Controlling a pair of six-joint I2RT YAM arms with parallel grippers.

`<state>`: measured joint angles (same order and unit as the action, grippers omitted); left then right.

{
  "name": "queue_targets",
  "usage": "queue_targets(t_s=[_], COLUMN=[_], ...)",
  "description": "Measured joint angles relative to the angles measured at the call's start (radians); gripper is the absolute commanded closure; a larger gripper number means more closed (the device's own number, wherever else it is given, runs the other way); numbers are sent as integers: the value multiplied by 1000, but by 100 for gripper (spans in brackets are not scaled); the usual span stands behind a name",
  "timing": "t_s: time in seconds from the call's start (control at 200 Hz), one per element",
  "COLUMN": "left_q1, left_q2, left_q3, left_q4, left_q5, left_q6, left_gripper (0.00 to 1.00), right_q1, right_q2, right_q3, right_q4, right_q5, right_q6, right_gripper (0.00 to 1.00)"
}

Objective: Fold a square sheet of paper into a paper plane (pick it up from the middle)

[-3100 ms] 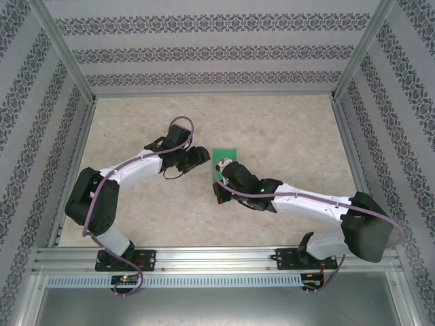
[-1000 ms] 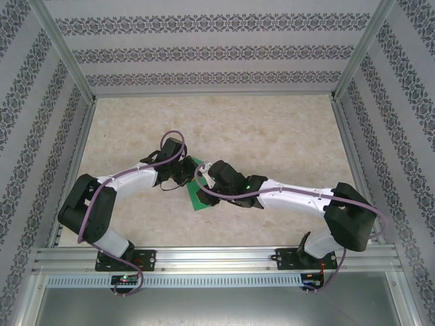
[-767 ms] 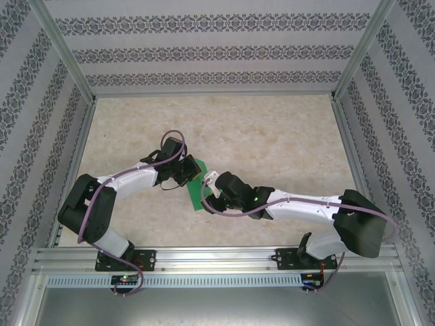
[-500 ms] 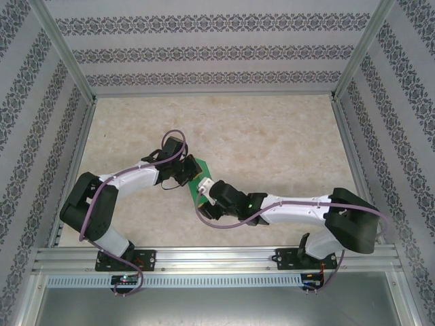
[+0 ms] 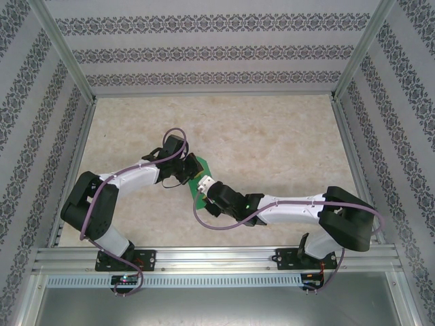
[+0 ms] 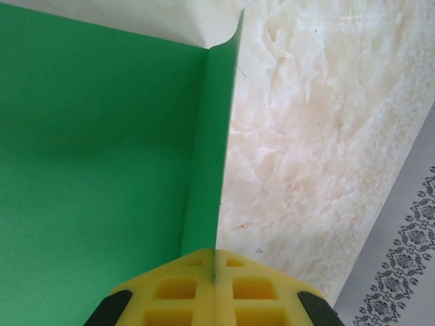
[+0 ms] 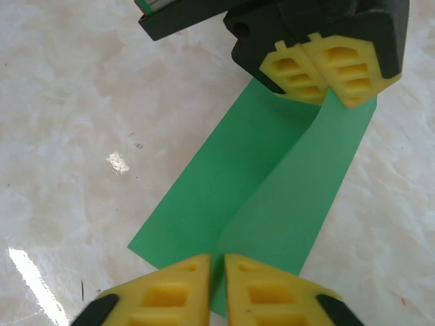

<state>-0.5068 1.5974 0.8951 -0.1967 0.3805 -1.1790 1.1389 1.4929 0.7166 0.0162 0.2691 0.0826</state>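
- Currently pressed together: yellow pads of the left gripper (image 6: 214, 275), clamping the creased edge of the green sheet of paper (image 6: 102, 136).
- Nearly closed too: right gripper (image 7: 217, 272), pinching the opposite end of the sheet (only a thin slit left between its pads).
- Held at both ends just above the table (image 5: 272, 136), left of centre in the top view.
- Thin, plain, bright green; folded lengthwise into a long strip, with one sharp crease and a slight twist between the two grips.
- Pads yellow with square recesses, set in black gripper housings.
- Glossy, pale, marbled tabletop; patterned walls (image 5: 204, 54) around it.
- Mostly covered from above by both wrists and a purple cable (image 5: 204, 214).
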Motion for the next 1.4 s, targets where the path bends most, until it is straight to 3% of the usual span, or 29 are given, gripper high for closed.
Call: queue_targets(t_s=[0.07, 0.455, 0.639, 0.744, 0.914, 1.194, 1.399], left_q1=[0, -11, -61, -76, -77, -77, -77], left_q2=[0, 61, 110, 106, 94, -29, -121], left_q3=[0, 114, 221, 235, 233, 191, 158], left_q4=[-3, -38, -74, -86, -126, -173, -193], left_q5=[0, 11, 1, -19, -64, -169, -258], left_q6=[3, 87, 142, 162, 182, 204, 206], left_gripper=[91, 61, 33, 24, 19, 8, 10], right_q1=[0, 0, -10, -23, -35, -33, -33], right_q2=[-1, -93, -241, -338, -386, -238, -160], right_q3=[0, 0, -2, -15, -25, 16, 109], right_q4=[-1, -134, -282, -351, -432, -528, -548], right_q5=[2, 116, 244, 301, 330, 336, 323], right_q6=[5, 130, 209, 240, 306, 478, 632], right_gripper=[100, 100, 100, 100, 100, 100, 100])
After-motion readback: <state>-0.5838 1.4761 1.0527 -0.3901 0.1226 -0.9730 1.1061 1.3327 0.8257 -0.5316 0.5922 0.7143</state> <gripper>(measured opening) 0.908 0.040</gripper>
